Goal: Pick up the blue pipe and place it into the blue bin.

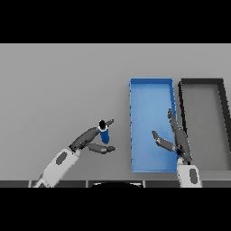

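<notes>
The blue pipe is a short upright cylinder with a dark top end, standing left of the blue bin. My left hand reaches in from the lower left, with fingers behind the pipe and the thumb in front and below it. Its fingers are nearly straight and not curled round the pipe. My right hand hovers over the right side of the blue bin, fingers straight and thumb spread, holding nothing.
A black bin with a grey floor stands right beside the blue bin, against its right wall. Bare grey table stretches to the left and behind both bins.
</notes>
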You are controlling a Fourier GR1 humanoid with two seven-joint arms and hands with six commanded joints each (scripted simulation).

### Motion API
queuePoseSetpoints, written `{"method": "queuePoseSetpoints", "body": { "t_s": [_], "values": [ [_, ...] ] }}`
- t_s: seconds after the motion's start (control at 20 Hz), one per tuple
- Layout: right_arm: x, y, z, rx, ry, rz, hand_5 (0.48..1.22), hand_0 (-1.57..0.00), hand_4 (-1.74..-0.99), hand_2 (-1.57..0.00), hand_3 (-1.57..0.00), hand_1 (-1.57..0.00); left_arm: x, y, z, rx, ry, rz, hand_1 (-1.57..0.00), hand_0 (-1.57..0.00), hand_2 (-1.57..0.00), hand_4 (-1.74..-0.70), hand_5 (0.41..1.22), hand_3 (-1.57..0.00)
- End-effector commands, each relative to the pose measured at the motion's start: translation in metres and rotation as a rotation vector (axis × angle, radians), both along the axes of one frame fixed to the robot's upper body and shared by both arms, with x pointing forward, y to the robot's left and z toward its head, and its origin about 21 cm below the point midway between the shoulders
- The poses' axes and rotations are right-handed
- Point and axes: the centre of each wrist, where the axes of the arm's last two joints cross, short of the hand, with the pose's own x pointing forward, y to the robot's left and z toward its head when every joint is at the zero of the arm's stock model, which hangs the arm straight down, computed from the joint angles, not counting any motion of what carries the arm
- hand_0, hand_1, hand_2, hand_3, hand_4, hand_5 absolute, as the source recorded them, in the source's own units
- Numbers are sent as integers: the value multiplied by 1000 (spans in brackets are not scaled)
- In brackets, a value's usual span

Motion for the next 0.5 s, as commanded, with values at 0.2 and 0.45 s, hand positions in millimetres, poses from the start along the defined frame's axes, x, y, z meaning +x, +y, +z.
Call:
{"method": "queuePoseSetpoints", "body": {
  "t_s": [0.2, 0.45],
  "values": [
    [4, 2, 3, 7, 2, 2, 600, 1, -1261, 1, 1, 1, 10, -15, -5, -156, 35, 14, -160, -17, -290, -1208, 607, -255],
    [8, -1, 0, 3, 7, -7, 611, 1, -1262, 1, 1, 1, 0, -26, -14, -228, 61, 63, -1070, -993, -1124, -1532, 1020, -1102]
  ]
}}
